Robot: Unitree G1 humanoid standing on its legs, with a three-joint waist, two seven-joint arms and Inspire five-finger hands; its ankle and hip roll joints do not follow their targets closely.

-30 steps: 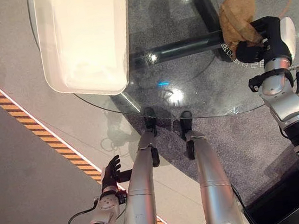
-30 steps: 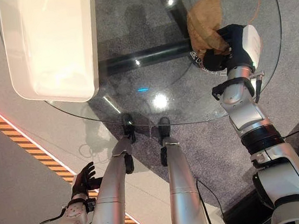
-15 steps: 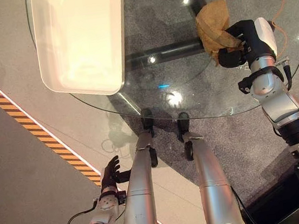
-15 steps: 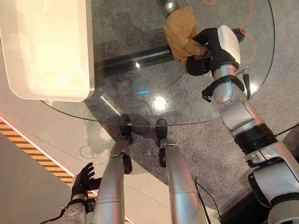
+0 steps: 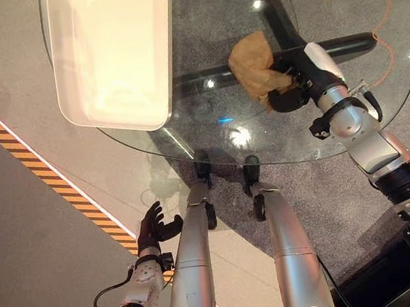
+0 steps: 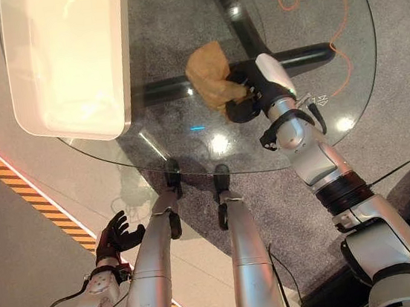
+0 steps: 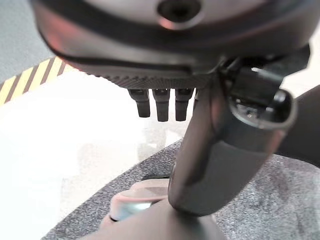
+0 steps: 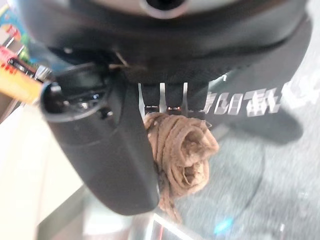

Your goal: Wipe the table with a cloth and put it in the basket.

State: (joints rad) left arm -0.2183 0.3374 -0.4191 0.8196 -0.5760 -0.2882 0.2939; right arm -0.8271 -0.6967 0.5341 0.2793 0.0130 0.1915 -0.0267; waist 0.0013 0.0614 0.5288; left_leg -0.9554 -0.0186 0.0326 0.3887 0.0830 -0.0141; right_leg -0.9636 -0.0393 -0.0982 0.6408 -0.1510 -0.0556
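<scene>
Grey carpet and an orange cable (image 5: 367, 14) show through the round glass worktop (image 5: 210, 134). Right robot hand (image 5: 291, 90), fingers curled round the brown cloth (image 5: 254, 69), has swept it leftward across the glass toward the centre within the last second; wiping is judged underway. White basket (image 5: 114, 56) stands well apart at the worktop's left, path unobstructed. Left robot hand (image 5: 155, 231) hangs low, fingers relaxed, holding nothing.

bright overhead light; glare spots on glass table (image 5: 210, 134); wrist views blurred close-up.
</scene>
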